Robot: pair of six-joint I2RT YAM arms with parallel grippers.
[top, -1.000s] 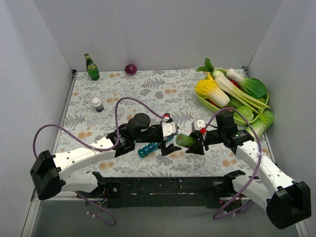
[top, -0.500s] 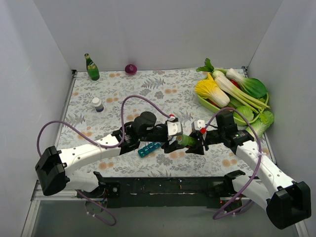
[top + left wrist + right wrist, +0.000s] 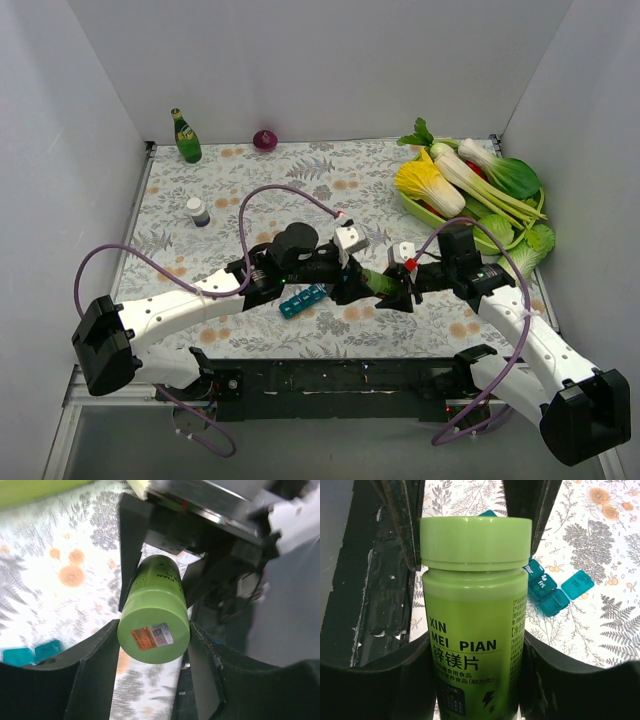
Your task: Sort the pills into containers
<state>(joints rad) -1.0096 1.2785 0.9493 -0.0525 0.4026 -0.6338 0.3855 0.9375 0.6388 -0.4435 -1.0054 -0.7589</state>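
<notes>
A green jar with a green label lies sideways above the mat, gripped round its body by my right gripper, which is shut on it. My left gripper meets it from the left. Its jaws press both sides of the jar's lid. The lid's flat top carries an orange sticker. The containers, a teal pill-organizer strip, lie on the mat below the left gripper and show past the jar. No pills are in view.
A small white bottle stands at the left of the floral mat. A green glass bottle and a purple onion sit by the back wall. A green tray of vegetables fills the right rear. White walls enclose three sides.
My left arm has moved right to the jar, and its jaws have closed round the lid. The right arm and the jar have stayed in place.
</notes>
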